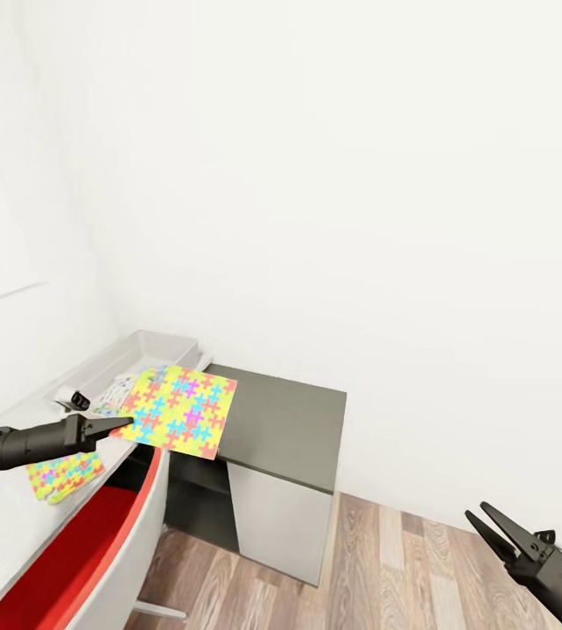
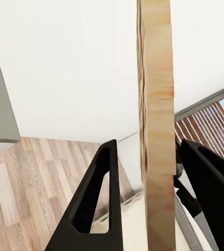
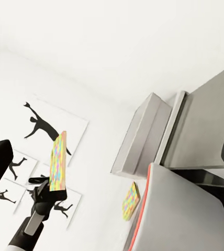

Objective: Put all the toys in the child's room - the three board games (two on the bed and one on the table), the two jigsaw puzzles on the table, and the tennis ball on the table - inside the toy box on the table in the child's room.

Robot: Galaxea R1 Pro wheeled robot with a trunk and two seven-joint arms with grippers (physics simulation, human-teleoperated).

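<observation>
My left gripper (image 1: 116, 425) is shut on the edge of a multicolour jigsaw puzzle (image 1: 180, 410), holding it level in the air over the near end of the toy box (image 1: 163, 347) and the dark cabinet. In the left wrist view the puzzle (image 2: 156, 130) shows edge-on, pinched between the black fingers (image 2: 99, 204). A second jigsaw puzzle (image 1: 64, 476) lies flat on the table (image 1: 1, 516). A printed flat box (image 1: 123, 388), perhaps a board game, shows in the toy box, half hidden by the held puzzle. My right gripper (image 1: 478, 511) hangs open and empty low on the right. The tennis ball is out of view.
A dark grey cabinet (image 1: 285, 420) stands lower than the table, right of the toy box. A red-seated chair (image 1: 80, 560) is tucked against the table's edge. Wood-plank floor (image 1: 395, 560) lies open on the right. Sports-silhouette posters (image 3: 44, 128) hang on the white wall.
</observation>
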